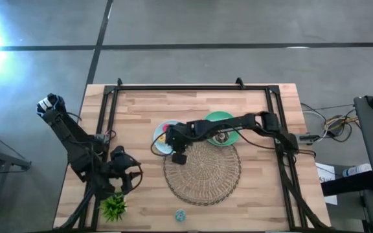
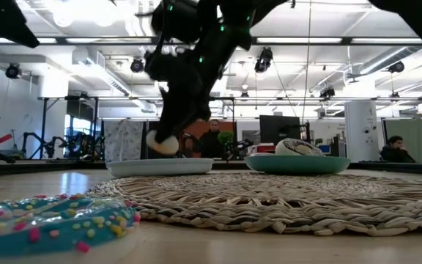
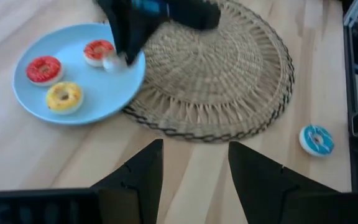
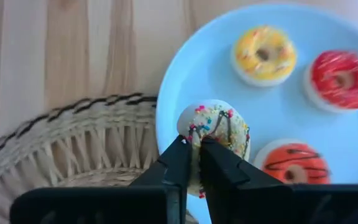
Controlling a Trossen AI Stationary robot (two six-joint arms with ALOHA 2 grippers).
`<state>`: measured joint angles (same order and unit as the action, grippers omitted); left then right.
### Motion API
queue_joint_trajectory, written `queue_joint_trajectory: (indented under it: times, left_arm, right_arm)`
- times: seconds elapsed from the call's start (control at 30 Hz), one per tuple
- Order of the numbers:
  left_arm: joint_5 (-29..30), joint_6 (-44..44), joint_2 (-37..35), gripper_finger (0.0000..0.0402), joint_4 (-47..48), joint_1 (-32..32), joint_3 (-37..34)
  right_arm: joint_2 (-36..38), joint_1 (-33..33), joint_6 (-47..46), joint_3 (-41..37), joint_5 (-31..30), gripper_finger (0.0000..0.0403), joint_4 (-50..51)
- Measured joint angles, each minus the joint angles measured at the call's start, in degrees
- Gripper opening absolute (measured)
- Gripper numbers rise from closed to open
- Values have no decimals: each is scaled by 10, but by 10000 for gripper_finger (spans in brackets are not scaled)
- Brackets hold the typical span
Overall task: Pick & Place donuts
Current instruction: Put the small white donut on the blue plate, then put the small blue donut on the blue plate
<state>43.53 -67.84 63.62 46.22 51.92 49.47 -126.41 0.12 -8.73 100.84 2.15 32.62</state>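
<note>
over the pale blue plate [image 4: 185, 93]: right gripper [image 4: 194, 155] pinching cream donut [image 4: 216, 127] above the rim, beside the woven mat [image 4: 73, 149]. already plated: yellow [image 4: 265, 55], red [image 4: 342, 78], orange [image 4: 288, 165]. still loose: blue donut [image 3: 316, 139]. left gripper [image 3: 191, 165] spread, idle near the plant [image 1: 113, 207].

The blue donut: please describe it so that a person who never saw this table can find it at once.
Start at the big round woven mat in the middle of the wooden table. Go to the table's near edge, just right of the small green plant. The blue donut lies there alone on bare wood, with colored sprinkles, while the other donuts sit on plates, except the cream one held in the right gripper.
</note>
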Motion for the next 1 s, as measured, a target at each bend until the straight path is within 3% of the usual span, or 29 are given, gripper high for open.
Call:
queue_joint_trajectory:
  times: [0.2, 0.4, 0.6, 0.83, 1.0]
  left_arm:
    - [14, -3, -1, 155, 3, 0, 0]
    - [14, -6, -1, 155, 6, 0, 0]
    - [14, -11, -1, 155, 25, 0, 0]
    - [11, -17, -1, 155, 33, 0, 0]
    - [11, 18, 7, 155, 26, -1, -1]
  right_arm:
    - [-21, -1, 6, 0, -9, 71, -12]
    - [-20, 0, 43, 0, -84, 137, -9]
    - [-17, 6, 63, 0, -53, 184, 28]
    - [30, 52, 75, 0, -51, 198, 52]
    - [53, 121, 74, 0, -52, 198, 78]
